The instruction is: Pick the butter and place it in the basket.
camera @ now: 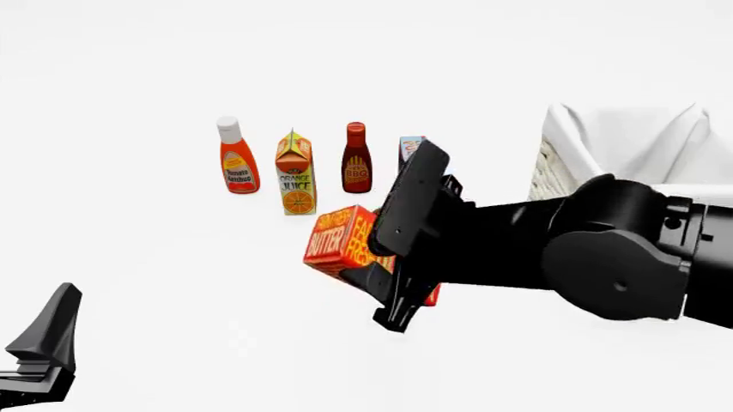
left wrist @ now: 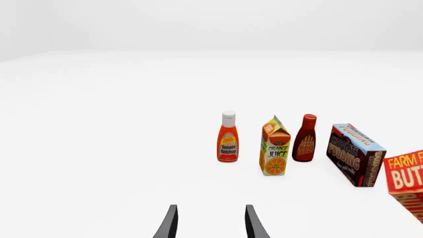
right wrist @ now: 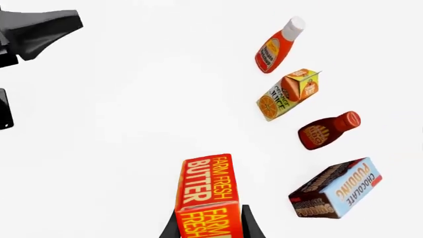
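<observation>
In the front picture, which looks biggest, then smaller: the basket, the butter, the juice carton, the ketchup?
1. Basket, though partly hidden.
2. Butter, but it is nearer the camera.
3. Juice carton and ketchup: too alike to rank.

Standing in a row on the plain white counter (camera: pixel 137 283): a red-orange plastic tomato ketchup bottle with a white cap (camera: pixel 237 156), upright at the left end; just beside it, a gable-topped orange juice carton in orange, green and white (camera: pixel 295 173), set slightly nearer the camera; then a dark red BBQ sauce bottle with a red cap (camera: pixel 356 158), upright; last, a blue-and-brown chocolate pudding box (camera: pixel 409 148), largely hidden in the front view, seen whole elsewhere (right wrist: pixel 336 189). All apart, none touching.
</observation>
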